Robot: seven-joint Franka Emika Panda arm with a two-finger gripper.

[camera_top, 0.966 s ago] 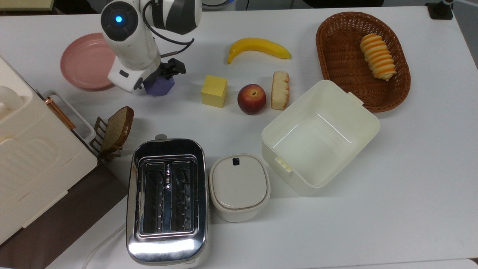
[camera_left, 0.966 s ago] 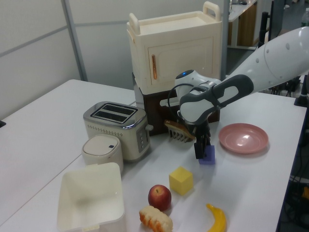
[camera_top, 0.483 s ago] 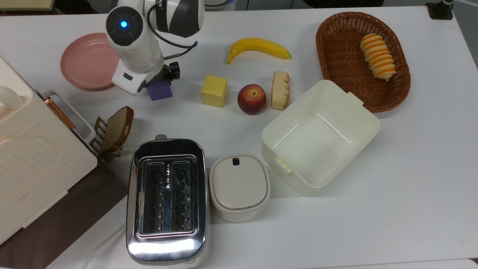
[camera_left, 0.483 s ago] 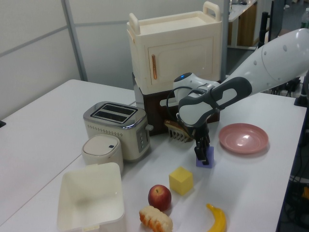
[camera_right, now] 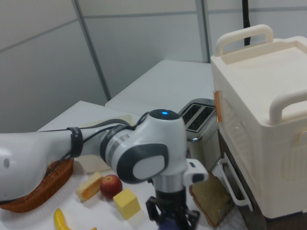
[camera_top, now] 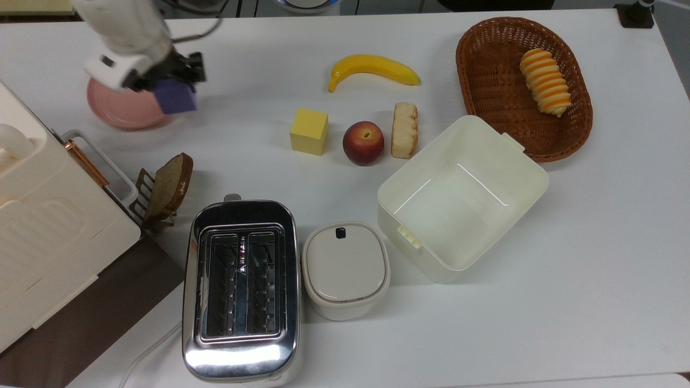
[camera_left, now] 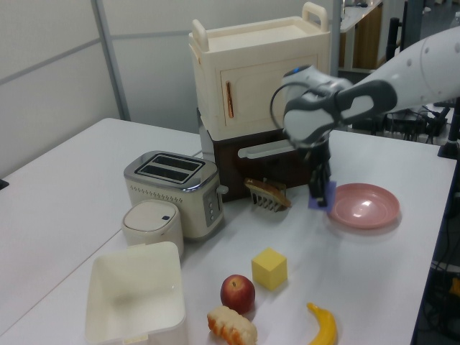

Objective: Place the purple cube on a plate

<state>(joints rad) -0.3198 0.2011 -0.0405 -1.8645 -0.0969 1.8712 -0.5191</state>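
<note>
Top view: set overhead, aimed straight down, whole white table [camera_top: 593, 269] covered; toaster [camera_top: 241, 288] at 6 o'clock edge, wicker basket [camera_top: 520, 86] at 2 o'clock.

Left view: set high beyond table end, aimed along its length; cream cabinet [camera_left: 262, 79] far at 12 o'clock, banana [camera_left: 323, 327] near at 5 o'clock.

Right view: placed close, probably from opposite end; cabinet [camera_right: 268, 124] large at 3 o'clock.

Shared by all three: toaster, yellow cube [camera_right: 126, 202], peach [camera_right: 111, 186].

white table [camera_top: 593, 258] bears plate [camera_top: 116, 110], toaster [camera_top: 241, 291], banana [camera_top: 372, 68], basket [camera_top: 485, 70].
</note>
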